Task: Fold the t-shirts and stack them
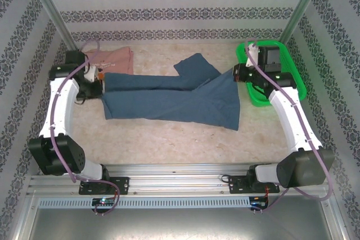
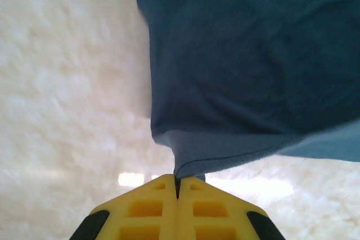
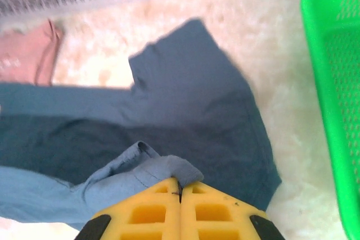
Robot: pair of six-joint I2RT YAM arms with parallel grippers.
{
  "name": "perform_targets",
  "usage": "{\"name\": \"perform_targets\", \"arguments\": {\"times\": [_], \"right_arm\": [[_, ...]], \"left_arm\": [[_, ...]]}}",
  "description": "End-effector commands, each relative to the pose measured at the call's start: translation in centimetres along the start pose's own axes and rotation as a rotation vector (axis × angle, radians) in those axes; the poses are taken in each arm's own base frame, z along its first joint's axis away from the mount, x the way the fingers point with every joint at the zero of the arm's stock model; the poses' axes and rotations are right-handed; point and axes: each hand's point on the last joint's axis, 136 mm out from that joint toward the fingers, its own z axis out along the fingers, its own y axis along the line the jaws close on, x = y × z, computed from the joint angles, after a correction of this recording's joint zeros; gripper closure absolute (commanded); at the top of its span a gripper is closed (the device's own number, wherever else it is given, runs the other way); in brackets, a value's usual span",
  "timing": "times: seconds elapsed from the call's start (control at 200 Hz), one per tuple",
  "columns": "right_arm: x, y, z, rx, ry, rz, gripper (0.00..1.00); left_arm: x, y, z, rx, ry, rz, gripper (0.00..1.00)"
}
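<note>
You're mid-fold on the blue shirt [image 1: 169,102], spread across the middle of the frame, with the left gripper [image 2: 177,186] and right gripper [image 3: 180,188] each pinched on an end, so next carry both ends over evenly.

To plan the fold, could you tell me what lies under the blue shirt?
Pale table shows around the blue shirt; the pink shirt lies behind it. Anything beneath is covered.

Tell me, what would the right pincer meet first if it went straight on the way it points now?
The dark slate-blue cloth t-shirt: the right pincer is shut on a fold of it, and the same cloth lies directly ahead. Depth beyond is unclear.
</note>
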Motion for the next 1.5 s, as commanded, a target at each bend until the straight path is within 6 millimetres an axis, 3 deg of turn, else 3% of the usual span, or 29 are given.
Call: {"name": "perform_targets", "arguments": {"times": [0.0, 0.125, 0.23, 0.36, 0.51, 0.63, 0.724, 0.789, 0.959, 1.089, 1.334, 1.494], "right_arm": [[-6.4, 2.6, -4.2, -0.077, -0.196, 0.001, 1.0], [-10.4, 4.1, -7.8, -0.124, -0.315, -0.002, 1.0], [-12.0, 5.1, -9.6, -0.147, -0.358, -0.023, 1.0], [-14.8, 6.2, -13.1, -0.176, -0.456, -0.061, 1.0], [-20.2, 9.0, -20.0, -0.278, -0.646, -0.075, 1.0], [-23.9, 11.8, -26.4, -0.359, -0.808, -0.11, 1.0], [-26.0, 13.4, -31.0, -0.391, -0.934, -0.157, 1.0], [-27.0, 13.4, -32.1, -0.402, -0.972, -0.162, 1.0], [-28.1, 12.1, -31.0, -0.419, -0.951, -0.113, 1.0], [-28.7, 11.7, -29.5, -0.432, -0.932, -0.124, 1.0], [-31.5, 8.0, -25.7, -0.439, -0.92, -0.042, 1.0], [-32.5, 6.2, -24.1, -0.459, -0.908, 0.01, 1.0]], "left_arm": [[-3.3, -0.2, -5.1, -0.036, -0.172, 0.121, 1.0], [-6.0, -0.3, -7.1, -0.055, -0.253, 0.172, 1.0], [-7.9, -0.3, -7.8, -0.067, -0.324, 0.192, 1.0], [-11.6, -1.4, -11.9, -0.037, -0.526, 0.192, 1.0], [-15.8, -4.4, -18.8, 0.104, -0.739, 0.203, 1.0], [-17.6, -6.6, -24.6, 0.19, -0.927, 0.259, 1.0], [-18.5, -6.7, -26.2, 0.176, -0.99, 0.29, 1.0], [-18.9, -6.2, -25.9, 0.152, -0.989, 0.288, 1.0], [-19.6, -6.4, -24.5, 0.178, -0.966, 0.292, 1.0], [-20.2, -7.5, -24.9, 0.232, -0.996, 0.335, 1.0], [-21.9, -9.9, -25.4, 0.426, -1.052, 0.438, 1.0], [-22.7, -9.8, -26.0, 0.488, -1.083, 0.439, 1.0]]}}
